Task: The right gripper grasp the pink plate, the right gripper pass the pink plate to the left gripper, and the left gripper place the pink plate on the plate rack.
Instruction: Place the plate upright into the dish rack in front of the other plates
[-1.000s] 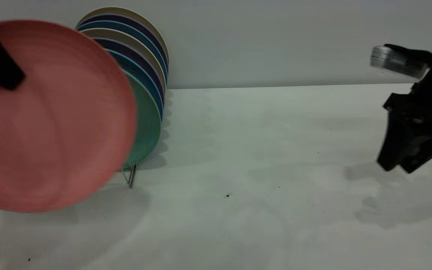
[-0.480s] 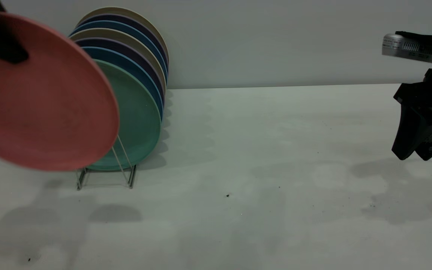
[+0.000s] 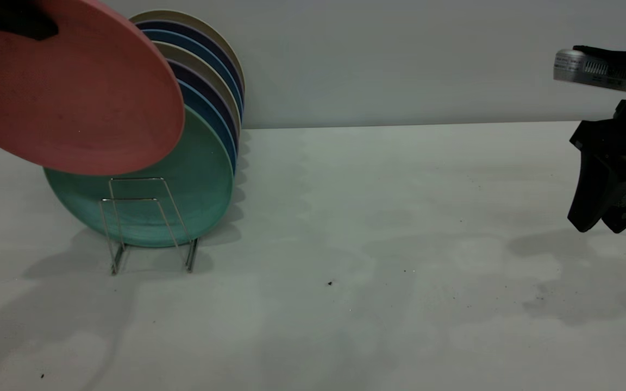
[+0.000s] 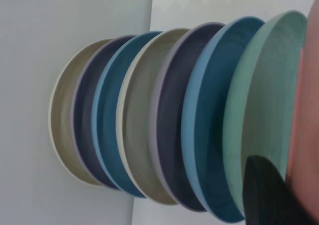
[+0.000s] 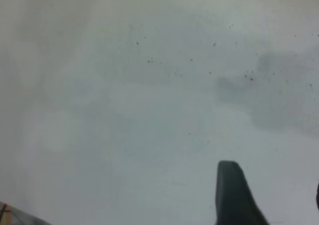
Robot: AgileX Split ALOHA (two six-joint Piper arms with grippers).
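My left gripper is shut on the upper rim of the pink plate at the top left of the exterior view. It holds the plate tilted in the air, above and in front of the teal-green plate. The plate rack shows its front wire loops bare below the pink plate. In the left wrist view one black finger lies against the pink plate; the other finger is hidden behind it. My right gripper hangs open and empty over the table at the far right, and it also shows in the right wrist view.
Several plates stand in the rack behind the teal one, blue, dark purple and beige, close to the back wall. They also show in the left wrist view. The white table lies between the rack and the right arm.
The left gripper has lifted the pink plate up and to the right, uncovering the rack's front loops. The right gripper drew back to the right, then stayed still.
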